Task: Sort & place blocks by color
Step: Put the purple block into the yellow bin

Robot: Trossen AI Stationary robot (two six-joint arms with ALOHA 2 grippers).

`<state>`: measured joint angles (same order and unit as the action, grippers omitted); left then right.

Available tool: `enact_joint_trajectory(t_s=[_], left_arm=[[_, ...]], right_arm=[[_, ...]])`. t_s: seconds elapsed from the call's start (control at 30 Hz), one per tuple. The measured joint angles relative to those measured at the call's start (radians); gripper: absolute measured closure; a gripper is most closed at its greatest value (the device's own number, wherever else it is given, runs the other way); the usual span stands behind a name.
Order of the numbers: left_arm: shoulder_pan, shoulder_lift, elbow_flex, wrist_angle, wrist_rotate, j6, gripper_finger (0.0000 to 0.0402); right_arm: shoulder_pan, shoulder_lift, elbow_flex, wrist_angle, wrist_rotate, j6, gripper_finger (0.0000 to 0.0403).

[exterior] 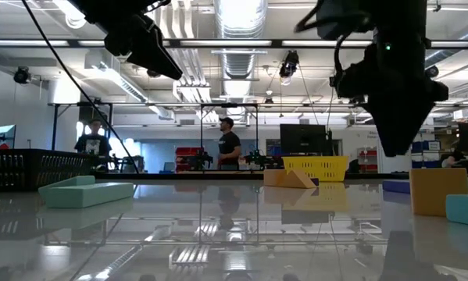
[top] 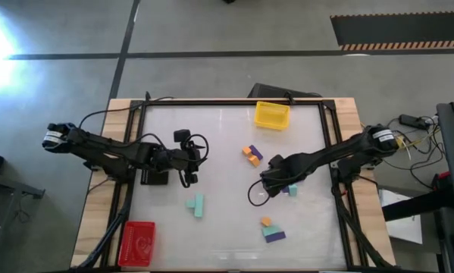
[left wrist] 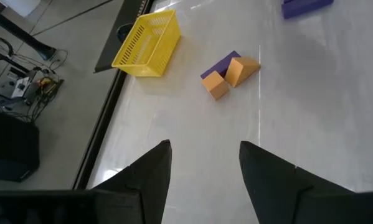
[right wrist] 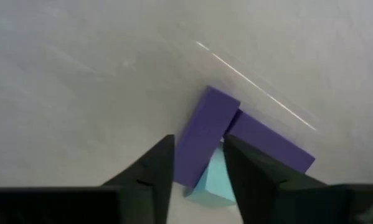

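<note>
Red tray point(top: 136, 243) sits at the near left corner of the table point(top: 227, 235), and above it the left gripper point(top: 192, 160) hovers over bare surface with its fingers point(left wrist: 150, 174) partly open and nothing between them — the closest blocks to it, a pair of mint-teal bars point(top: 197, 205), lie a little nearer the table's front edge and clear of it. Toward the middle, a cluster of orange cubes and a purple bar point(top: 252, 155) rests on the table, with the yellow tray point(top: 272, 115) beyond it at the far edge. Right of centre, the right gripper point(top: 270, 184) is low over a small pile: its fingers point(right wrist: 150, 171) are parted narrowly with a purple bar point(right wrist: 203, 135) lying just ahead of the gap, a second purple bar point(right wrist: 270, 144) touching that one's end, and a mint-teal piece point(right wrist: 213, 179) tucked against them. Near the front edge an orange cube and a purple bar point(top: 272, 230) lie together — well apart from both grippers.
</note>
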<state>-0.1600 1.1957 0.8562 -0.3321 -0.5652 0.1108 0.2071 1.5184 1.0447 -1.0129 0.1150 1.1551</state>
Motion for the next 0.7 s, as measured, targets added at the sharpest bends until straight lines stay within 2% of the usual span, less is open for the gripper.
enact_joint_trajectory(t_s=[0.13,0.27,0.7], left_arm=[[0.0,0.0,0.0,0.0,0.0,0.0,0.0229],[0.0,0.0,0.0,0.0,0.0,0.0,0.0229],[0.001,0.0,0.0,0.0,0.0,0.0,0.0229]], right_arm=[[0.01,0.042,-0.011,0.001,0.007,0.01,0.0226],[0.016,0.084,-0.013,0.01,0.017,0.005,0.0203],[0.016,0.15,0.0,0.097,0.024,-0.056,0.0197]])
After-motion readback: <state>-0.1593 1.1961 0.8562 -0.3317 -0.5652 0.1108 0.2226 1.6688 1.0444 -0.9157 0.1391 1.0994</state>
